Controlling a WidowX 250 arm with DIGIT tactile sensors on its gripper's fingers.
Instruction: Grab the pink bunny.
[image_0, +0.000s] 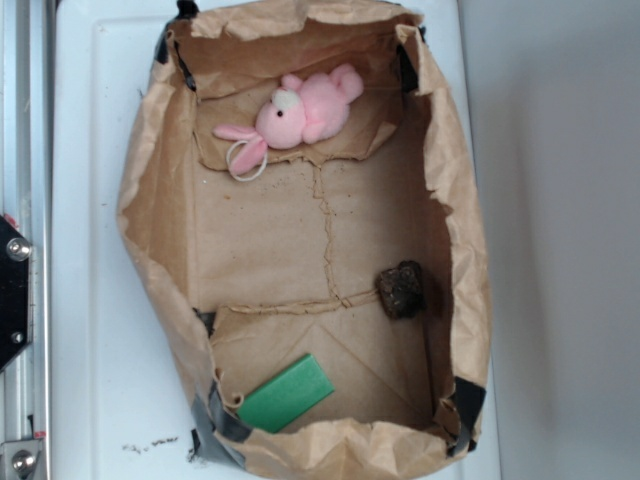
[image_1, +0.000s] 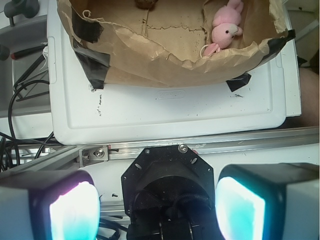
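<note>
The pink bunny (image_0: 300, 115) lies on its side at the far end of a brown paper-lined box (image_0: 150, 180), its whitish loop (image_0: 246, 160) trailing by its ears. In the wrist view the pink bunny (image_1: 226, 27) shows at the top right, inside the box (image_1: 165, 65). My gripper (image_1: 157, 205) is far back from the box, above the robot's black base, and does not show in the exterior view. Its two glowing pads (image_1: 75, 212) stand wide apart with nothing between them.
A dark brown lump (image_0: 401, 289) sits by the box's right wall. A green card (image_0: 286, 393) lies at the near end. The box rests on a white board (image_1: 165, 112). An aluminium rail (image_1: 200, 145) and cables (image_1: 20, 100) lie near the base.
</note>
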